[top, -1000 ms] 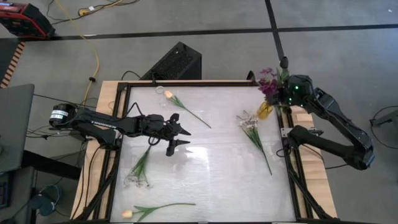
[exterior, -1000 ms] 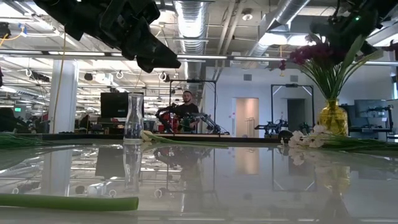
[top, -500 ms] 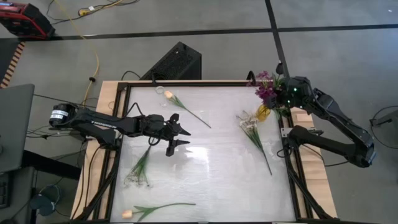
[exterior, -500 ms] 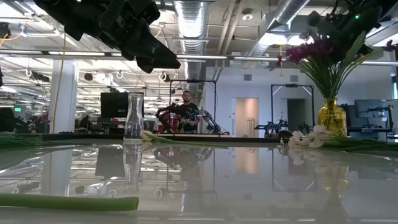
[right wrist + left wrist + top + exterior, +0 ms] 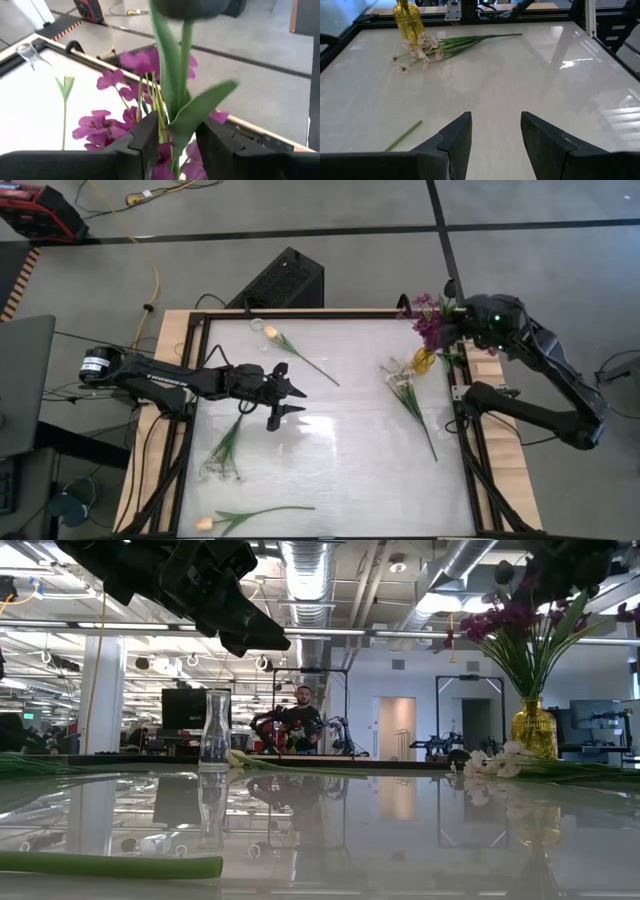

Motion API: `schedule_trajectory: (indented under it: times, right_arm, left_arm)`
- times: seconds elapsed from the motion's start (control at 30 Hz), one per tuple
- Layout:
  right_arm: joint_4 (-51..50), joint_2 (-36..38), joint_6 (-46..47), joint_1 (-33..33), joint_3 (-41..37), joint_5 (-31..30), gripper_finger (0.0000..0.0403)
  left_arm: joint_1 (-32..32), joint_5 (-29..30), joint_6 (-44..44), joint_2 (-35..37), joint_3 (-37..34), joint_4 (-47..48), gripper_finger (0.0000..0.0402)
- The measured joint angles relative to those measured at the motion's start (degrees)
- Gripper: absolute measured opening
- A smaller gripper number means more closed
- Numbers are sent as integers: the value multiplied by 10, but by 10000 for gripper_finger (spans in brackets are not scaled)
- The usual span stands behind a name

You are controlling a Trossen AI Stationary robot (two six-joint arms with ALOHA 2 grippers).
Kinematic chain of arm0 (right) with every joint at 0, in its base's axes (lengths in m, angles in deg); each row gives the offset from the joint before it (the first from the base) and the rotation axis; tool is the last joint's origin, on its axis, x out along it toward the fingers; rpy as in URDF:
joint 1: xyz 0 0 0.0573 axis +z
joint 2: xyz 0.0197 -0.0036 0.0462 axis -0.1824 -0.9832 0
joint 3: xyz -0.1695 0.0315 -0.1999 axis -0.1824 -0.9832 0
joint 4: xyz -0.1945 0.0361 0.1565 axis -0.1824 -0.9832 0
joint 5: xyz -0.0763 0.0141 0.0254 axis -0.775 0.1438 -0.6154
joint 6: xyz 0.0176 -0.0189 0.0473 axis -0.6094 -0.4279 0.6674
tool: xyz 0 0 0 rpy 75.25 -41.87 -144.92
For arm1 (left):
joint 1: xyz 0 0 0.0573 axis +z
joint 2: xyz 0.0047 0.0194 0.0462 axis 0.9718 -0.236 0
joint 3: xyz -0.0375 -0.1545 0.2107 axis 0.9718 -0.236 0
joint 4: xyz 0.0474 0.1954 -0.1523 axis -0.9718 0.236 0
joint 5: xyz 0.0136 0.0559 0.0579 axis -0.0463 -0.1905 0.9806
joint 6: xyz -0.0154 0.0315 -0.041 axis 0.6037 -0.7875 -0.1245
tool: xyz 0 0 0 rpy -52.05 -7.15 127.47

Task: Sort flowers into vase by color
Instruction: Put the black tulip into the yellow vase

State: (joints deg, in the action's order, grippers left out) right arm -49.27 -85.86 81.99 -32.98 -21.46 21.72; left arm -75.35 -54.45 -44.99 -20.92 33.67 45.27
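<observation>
A yellow vase at the table's far right edge holds purple flowers. My right gripper hangs open above them. A green stem with a dark bud and a leaf passes up between its fingers; no touch shows. My left gripper waits open over the table's left middle. On the table lie a white spray beside the yellow vase, a tulip at the far left, a white sprig and a tulip at the near left.
A clear glass vase stands at the far left edge. A dark frame and wooden border run round the glossy white tabletop. The table's middle and near right are bare. A person sits in the room beyond.
My right gripper has risen above the purple flowers and drawn back a little toward the table's right edge. The bunch in the yellow vase has swayed slightly and stands upright.
</observation>
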Motion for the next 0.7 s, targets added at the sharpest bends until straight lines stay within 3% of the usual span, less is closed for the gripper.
schedule_trajectory:
  times: [0.3, 0.7]
  right_arm:
    - [14, -9, -20, 0, 4, -35, 134]
    - [41, -16, -45, 0, 4, -36, 24]
  left_arm:
    - [0, 0, -7, 0, 0, 0, 158]
    - [0, 0, -7, 0, 0, 8, 158]
